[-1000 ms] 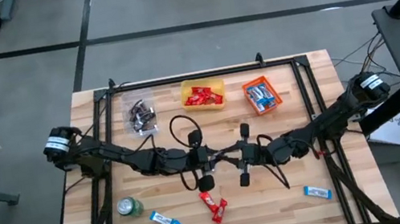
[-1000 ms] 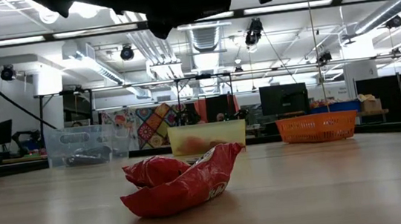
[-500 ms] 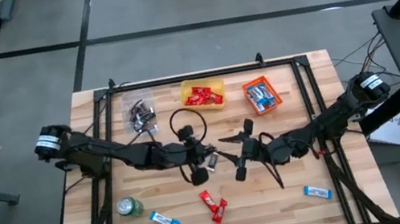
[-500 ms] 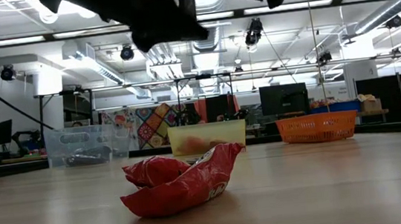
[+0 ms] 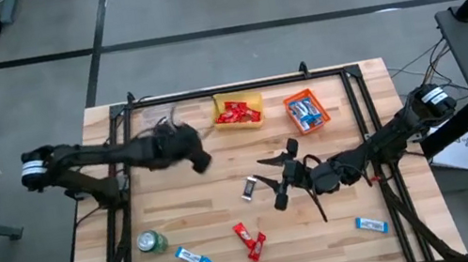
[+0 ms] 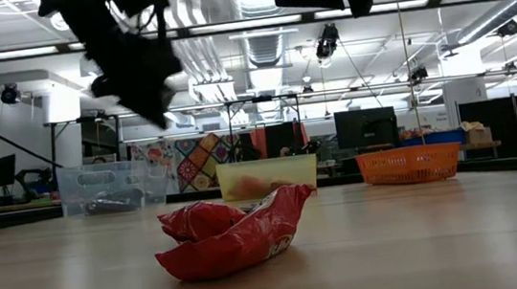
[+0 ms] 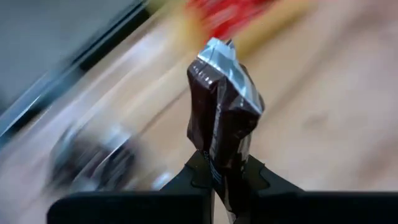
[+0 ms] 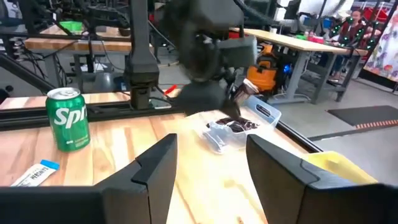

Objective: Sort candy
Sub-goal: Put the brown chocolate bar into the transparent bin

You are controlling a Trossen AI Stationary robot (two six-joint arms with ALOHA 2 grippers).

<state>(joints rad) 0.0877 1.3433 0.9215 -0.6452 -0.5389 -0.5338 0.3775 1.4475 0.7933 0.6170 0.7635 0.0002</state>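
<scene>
While clamped on a dark brown, silver-ended wrapped mini bar (image 7: 222, 118), hangs the left gripper (image 5: 202, 162) at about ten o'clock from table centre, just beside the clear plastic bin (image 5: 160, 124). Sits pinched by its lower end between the two dark fingers (image 7: 193, 176), long axis running straight out past the tips, silver crimp farthest out. Hovers mid-table with fingers (image 8: 155, 165) spread apart and empty, the right gripper (image 5: 271, 180), another dark bar (image 5: 248, 188) lying flat at its nine o'clock.
</scene>
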